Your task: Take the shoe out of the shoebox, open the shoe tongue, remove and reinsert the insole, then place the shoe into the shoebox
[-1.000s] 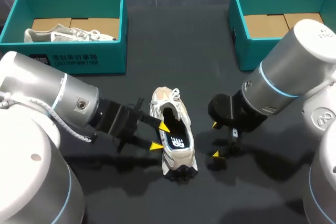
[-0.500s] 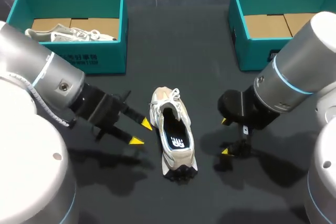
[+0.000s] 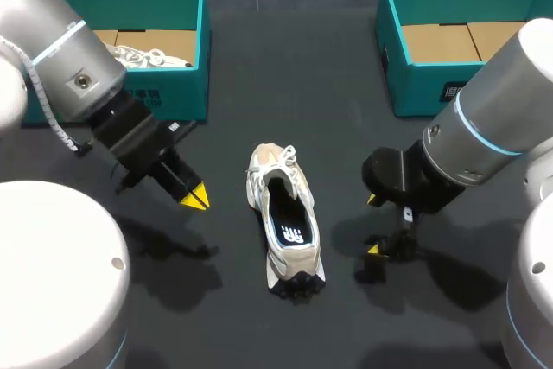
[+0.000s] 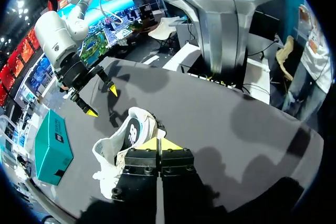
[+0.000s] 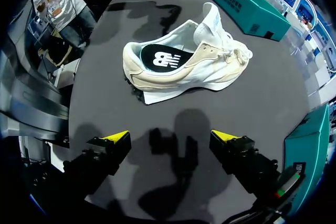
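The shoe (image 3: 285, 218) lay on the counter (image 3: 289, 84), toe pointing away from the robot, between the pressed-together left tool (image 3: 195, 197) and the spread right tool (image 3: 372, 224), both about equally near, neither touching.

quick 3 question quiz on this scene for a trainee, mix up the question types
1. True or false: the shoe stands upright on the table.
2. Whose jaws are shut? A: left arm. B: right arm.
3. Fill in: the insole seen inside the shoe is mostly ____ in colour.
Key: 1 true; 2 A; 3 black.
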You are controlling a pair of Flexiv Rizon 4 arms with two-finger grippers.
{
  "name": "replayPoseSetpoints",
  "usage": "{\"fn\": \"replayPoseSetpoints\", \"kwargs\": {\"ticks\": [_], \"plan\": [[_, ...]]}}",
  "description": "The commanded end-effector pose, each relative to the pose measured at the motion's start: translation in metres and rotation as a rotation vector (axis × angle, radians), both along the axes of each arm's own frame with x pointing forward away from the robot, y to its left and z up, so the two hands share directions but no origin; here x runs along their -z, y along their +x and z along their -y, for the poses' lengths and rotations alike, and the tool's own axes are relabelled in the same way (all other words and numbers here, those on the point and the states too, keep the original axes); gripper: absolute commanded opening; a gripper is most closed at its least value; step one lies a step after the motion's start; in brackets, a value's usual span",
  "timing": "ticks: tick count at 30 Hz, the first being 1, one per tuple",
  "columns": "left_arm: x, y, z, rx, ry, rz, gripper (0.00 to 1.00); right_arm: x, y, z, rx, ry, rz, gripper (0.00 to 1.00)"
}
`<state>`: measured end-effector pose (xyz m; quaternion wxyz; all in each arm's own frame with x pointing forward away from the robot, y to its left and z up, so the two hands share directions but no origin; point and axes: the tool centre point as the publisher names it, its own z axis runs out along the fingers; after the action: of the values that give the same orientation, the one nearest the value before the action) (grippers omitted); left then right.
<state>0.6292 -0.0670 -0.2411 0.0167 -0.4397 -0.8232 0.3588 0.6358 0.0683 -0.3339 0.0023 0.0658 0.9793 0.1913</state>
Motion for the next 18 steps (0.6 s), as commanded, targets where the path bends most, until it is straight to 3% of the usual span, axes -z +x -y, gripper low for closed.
{"fn": "replayPoseSetpoints", "kwargs": {"ticks": [1,8,18], "plan": [[-0.006,0.004,-0.003,0.028,0.032,-0.017,0.00,0.000,-0.001,0.000,0.000,0.000,0.002,1.00],[-0.007,0.008,0.002,0.099,0.047,-0.007,0.00,0.000,-0.001,0.000,0.000,0.000,0.002,1.00],[-0.007,0.007,0.024,0.276,0.140,0.090,0.00,-0.013,-0.001,0.024,-0.007,-0.022,-0.006,1.00]]}}
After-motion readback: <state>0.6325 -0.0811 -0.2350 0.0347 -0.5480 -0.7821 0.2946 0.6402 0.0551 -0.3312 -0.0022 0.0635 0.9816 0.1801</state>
